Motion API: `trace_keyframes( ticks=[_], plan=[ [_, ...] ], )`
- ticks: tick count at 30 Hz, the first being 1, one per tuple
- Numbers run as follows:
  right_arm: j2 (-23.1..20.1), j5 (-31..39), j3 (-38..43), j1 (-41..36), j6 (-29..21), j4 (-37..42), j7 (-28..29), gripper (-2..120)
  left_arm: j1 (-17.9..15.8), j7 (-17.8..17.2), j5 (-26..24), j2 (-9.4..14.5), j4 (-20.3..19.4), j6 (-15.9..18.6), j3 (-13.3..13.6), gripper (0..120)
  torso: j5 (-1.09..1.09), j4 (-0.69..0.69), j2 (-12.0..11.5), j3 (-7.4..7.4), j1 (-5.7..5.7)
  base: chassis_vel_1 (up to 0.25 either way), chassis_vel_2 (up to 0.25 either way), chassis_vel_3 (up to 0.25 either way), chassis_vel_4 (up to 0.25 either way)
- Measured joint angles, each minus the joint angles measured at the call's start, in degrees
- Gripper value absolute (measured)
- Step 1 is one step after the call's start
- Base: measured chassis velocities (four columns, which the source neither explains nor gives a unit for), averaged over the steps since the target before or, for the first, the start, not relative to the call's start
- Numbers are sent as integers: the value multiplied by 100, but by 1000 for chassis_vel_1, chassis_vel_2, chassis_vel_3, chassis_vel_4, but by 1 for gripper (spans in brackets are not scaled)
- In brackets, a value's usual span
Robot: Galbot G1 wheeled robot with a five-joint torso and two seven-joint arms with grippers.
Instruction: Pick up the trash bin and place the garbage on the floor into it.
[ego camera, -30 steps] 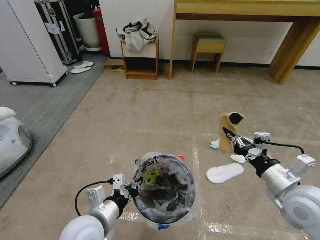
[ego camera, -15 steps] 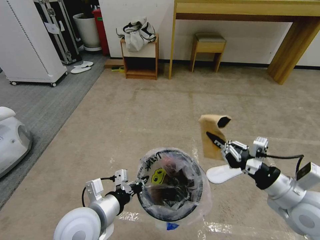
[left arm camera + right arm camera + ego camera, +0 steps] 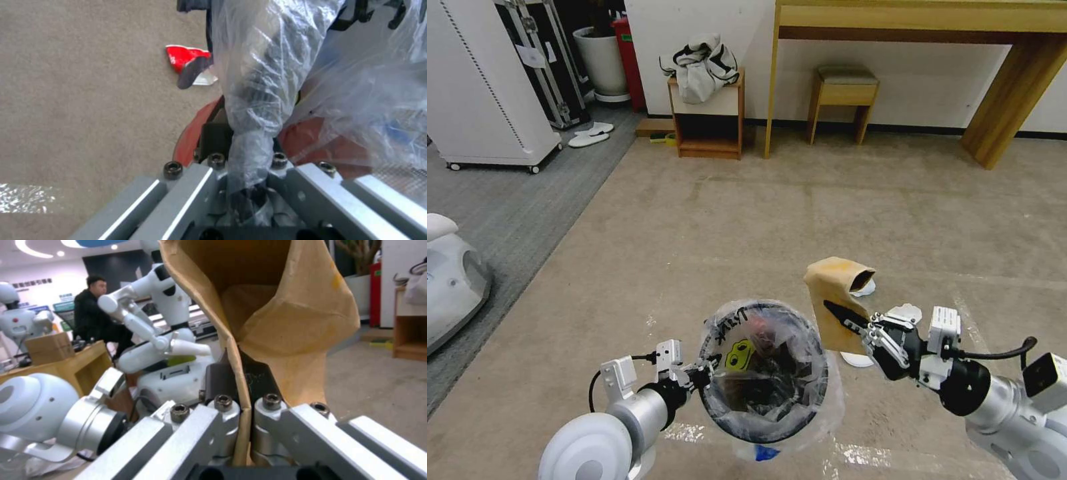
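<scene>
Over the last second the right gripper (image 3: 854, 325) has carried the brown paper bag (image 3: 835, 298) slightly higher and sideways toward the trash bin (image 3: 764, 373), so that the bag, a second ago already held in the air farther to the right, now hangs in the air just beside the bin's right rim. The fingers are clamped on one wall of the bag, seen plainly in the right wrist view, where the paper (image 3: 285, 326) is pinched between the pads. The left gripper (image 3: 697, 375) keeps its fingers clamped on the bin's near rim through the plastic liner (image 3: 253, 110). By this showing, the transfer is nearly done: the bag appears to need only a short carry over the opening before release. The bag is tan, creased, stiff enough to hold its shape, its mouth open and facing right, toward the right gripper. Tissues (image 3: 864, 288), a flat white piece (image 3: 857, 360) and a red wrapper (image 3: 186, 58) remain on the carpet.
</scene>
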Motion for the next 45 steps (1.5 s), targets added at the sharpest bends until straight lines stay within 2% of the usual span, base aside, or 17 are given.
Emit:
trace_keyframes(
  ticks=[4, 16, 19, 27, 45],
  plan=[
    [-23, -106, -196, 39, 2, 48, -57, 0, 81, -22, 219, -116, 0, 30, 104, 1, 0, 1, 0, 0, 0, 0, 0, 0, 0],
    [-165, -169, -606, 340, -47, 51, -122, 0, 140, -27, 319, -333, -29, 129, 353, 1, 1, 0, 0, 0, 0, 0, 0, 0, 0],
    [-171, -221, -859, 563, -112, 3, -105, 0, 206, 33, 461, -473, -21, 165, 505, 1, 1, 1, 0, 0, 0, 0, 0, 0, 0],
    [-219, -440, -1269, 764, -133, -150, -149, 0, 212, 45, 491, -714, -33, 176, 645, 1, 0, 0, 0, 0, 0, 0, 0, 0, 0],
    [-67, -1212, -1801, 727, 48, -516, -436, 0, 217, -34, 278, -826, -147, 130, 541, 1, 0, 0, 0, 0, 0, 0, 0, 0, 0]
  ],
)
